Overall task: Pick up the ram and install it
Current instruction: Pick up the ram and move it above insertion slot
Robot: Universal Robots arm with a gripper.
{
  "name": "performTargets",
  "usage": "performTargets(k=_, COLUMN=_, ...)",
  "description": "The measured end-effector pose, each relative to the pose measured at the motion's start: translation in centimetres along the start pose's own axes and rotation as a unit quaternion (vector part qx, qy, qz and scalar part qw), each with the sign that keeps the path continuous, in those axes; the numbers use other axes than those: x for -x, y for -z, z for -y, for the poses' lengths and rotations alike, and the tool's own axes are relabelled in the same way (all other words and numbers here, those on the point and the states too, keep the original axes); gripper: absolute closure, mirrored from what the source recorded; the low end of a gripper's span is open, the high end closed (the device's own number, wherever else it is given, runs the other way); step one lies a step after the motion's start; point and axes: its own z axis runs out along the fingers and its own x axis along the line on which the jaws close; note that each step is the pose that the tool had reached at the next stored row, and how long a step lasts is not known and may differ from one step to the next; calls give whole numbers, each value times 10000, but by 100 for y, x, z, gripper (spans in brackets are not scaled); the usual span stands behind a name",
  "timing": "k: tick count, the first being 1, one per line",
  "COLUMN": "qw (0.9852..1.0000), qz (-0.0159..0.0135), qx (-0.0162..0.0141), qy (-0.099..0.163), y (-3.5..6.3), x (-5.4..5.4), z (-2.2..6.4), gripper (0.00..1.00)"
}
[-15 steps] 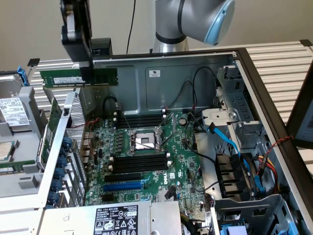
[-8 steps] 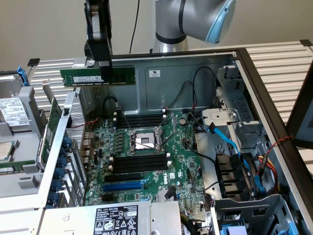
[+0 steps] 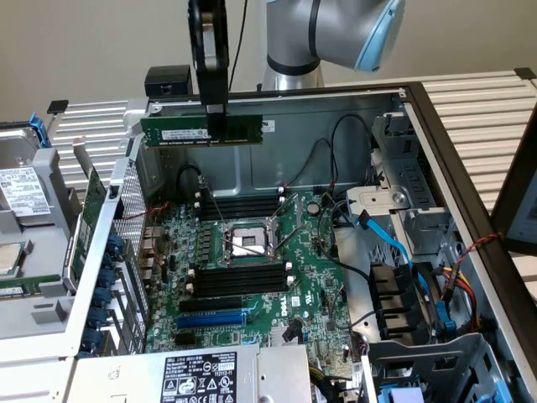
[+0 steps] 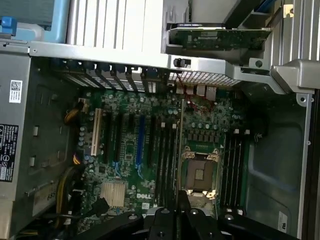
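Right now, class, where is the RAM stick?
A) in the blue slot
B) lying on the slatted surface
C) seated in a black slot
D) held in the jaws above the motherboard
D: the ram hangs level in the jaws, clear above the motherboard.

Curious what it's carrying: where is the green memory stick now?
In the exterior view's upper left, the long thin green circuit-board ram hangs level in the black pincer, above the black slots of the green motherboard.
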Motion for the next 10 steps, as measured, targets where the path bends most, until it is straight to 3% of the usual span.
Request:
performTargets(k=4, qw=10000, qz=21, qx=-1, qy=1, y=-39, x=57, z=121, gripper=87)
performTargets(k=6, qw=10000, qz=57, qx=-3, qy=2, y=-54, x=81, z=153, gripper=87)
performTargets(k=10, qw=9999, qz=156, qx=-7, qy=5, y=-94, x=82, z=162, gripper=87)
